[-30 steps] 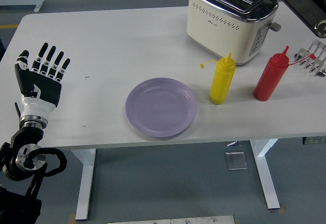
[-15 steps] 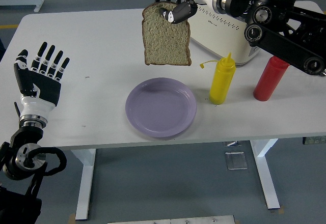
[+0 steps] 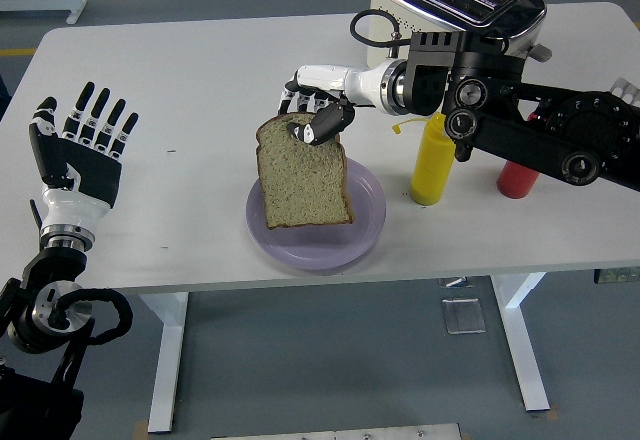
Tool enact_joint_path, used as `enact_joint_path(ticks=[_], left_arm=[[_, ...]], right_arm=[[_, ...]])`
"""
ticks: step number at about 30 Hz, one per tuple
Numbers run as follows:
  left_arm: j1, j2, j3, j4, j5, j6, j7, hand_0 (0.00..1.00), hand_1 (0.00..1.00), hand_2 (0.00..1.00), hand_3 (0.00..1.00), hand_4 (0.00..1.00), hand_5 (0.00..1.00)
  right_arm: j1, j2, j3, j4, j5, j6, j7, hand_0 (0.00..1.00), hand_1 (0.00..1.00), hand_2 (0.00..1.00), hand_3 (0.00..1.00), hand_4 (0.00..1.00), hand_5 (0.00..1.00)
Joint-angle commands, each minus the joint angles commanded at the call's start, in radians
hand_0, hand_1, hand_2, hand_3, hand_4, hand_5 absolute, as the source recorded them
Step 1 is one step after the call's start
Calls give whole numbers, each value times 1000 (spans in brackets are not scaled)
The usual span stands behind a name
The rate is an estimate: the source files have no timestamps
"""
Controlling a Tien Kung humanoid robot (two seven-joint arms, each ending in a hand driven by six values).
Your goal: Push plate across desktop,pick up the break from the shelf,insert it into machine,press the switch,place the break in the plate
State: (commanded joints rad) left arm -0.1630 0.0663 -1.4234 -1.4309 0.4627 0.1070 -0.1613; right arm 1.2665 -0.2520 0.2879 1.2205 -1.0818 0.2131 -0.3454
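Note:
My right hand [image 3: 312,112] reaches in from the right and is shut on the top edge of a slice of brown bread [image 3: 302,177]. The slice hangs upright, its lower edge just over the purple plate [image 3: 366,228] near the table's front edge; I cannot tell if it touches. The cream and chrome toaster [image 3: 455,5] stands at the back right with empty slots. My left hand [image 3: 82,140] rests at the table's left edge, fingers spread and holding nothing.
A yellow squeeze bottle [image 3: 433,165] stands right of the plate, under my right forearm. A red squeeze bottle [image 3: 517,178] is partly hidden behind that arm. A metal rack [image 3: 627,89] peeks in at the far right edge.
The bread rose out of the toaster in my right hand, swung left over the table, then came down toward the plate. The left hand has not moved.

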Motion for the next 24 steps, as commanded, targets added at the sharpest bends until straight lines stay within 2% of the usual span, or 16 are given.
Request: enact_joint_path(ticks=[12,13,18,19,24], left_arm=[[4,-3,9,2,-1,0,0,860,870,878,779,545,998],[4,-3,9,2,-1,0,0,861,870,879,779,547,998],[5,-3,10,2,-1,0,0,861,870,879,779,547,998],[5,-3,10,1,-1,0,0,862,870,880,777,554,998],[5,-3,11,0,-1,0,0,862,870,880,777,554,998]], right_arm=[[-39,37,-41,-53,-20,-47,28,230,305,406,458,193,64],[-40,38,-43,-57,-20,-50,30,257,330,419,465,205,63],[-46,46,-56,-78,-28,-64,42,257,330,419,465,205,63],[-46,47,-58,-81,-30,-67,44,300,385,454,482,243,68],[-48,54,-66,-102,-40,-82,54,300,385,454,482,243,68]])
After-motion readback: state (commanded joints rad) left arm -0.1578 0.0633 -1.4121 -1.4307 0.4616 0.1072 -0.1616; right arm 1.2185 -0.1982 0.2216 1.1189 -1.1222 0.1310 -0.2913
